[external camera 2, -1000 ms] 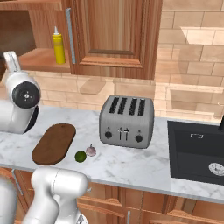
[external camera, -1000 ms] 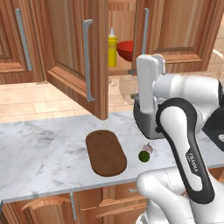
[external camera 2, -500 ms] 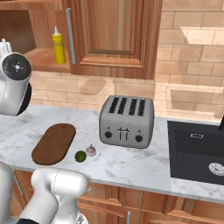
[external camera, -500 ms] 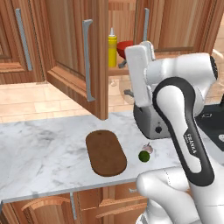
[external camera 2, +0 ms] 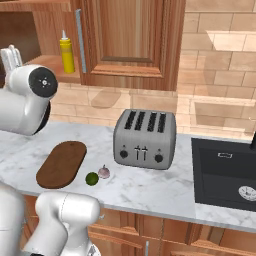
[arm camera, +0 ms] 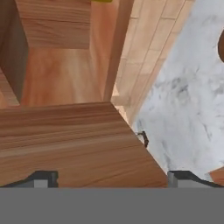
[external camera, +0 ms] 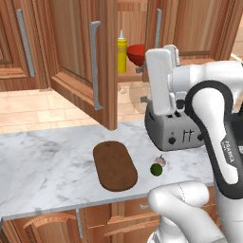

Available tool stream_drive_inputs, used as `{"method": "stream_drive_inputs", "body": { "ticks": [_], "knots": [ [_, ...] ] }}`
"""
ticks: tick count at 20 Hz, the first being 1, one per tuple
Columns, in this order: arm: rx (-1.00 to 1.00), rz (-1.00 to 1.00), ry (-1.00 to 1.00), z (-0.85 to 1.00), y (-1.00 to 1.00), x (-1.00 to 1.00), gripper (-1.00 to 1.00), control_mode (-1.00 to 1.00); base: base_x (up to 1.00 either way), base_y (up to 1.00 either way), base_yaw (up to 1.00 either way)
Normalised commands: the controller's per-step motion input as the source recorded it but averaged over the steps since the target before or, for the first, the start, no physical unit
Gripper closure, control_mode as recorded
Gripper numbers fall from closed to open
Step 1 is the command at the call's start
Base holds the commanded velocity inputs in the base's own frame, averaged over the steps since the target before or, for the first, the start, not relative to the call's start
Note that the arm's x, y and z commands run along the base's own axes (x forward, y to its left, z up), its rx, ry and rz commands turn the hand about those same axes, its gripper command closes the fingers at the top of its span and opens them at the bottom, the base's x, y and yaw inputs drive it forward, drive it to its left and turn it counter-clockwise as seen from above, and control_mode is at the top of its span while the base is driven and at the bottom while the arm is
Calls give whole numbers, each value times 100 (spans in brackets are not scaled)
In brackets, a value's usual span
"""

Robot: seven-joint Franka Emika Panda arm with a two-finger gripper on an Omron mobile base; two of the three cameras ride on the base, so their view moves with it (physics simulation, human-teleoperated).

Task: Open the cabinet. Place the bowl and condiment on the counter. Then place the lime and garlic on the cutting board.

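While my claw [arm camera: 109, 178] gapes wide and empty, I judge the glossy red bowl [external camera: 136, 53] stiff, slippery, best pinched at its rim.

We see the cabinet [external camera: 80, 61] in reddish-brown wood with grey bar handles, a yellow condiment [external camera: 122, 54] with a pale nozzle, and a glossy red bowl [external camera: 136, 53]. Our counter [external camera: 42, 166] is white marble veined grey, the cutting board [external camera: 114, 165] dark brown, the lime [external camera: 155, 169] dark green, the garlic [external camera: 161, 161] whitish-pink, the toaster [external camera 2: 145, 138] grey metal
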Motion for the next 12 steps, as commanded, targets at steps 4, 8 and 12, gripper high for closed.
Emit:
{"method": "stream_drive_inputs", "body": {
  "ticks": [4, 8, 12],
  "knots": [
    [16, 17, -9, -11, -1, 0, -100, -100, 0, 0, 0],
    [12, 14, -3, 0, 0, 0, -100, -100, 0, 0, 0],
    [3, 9, -4, 0, 7, 0, -100, -100, 0, 0, 0]
  ]
}}
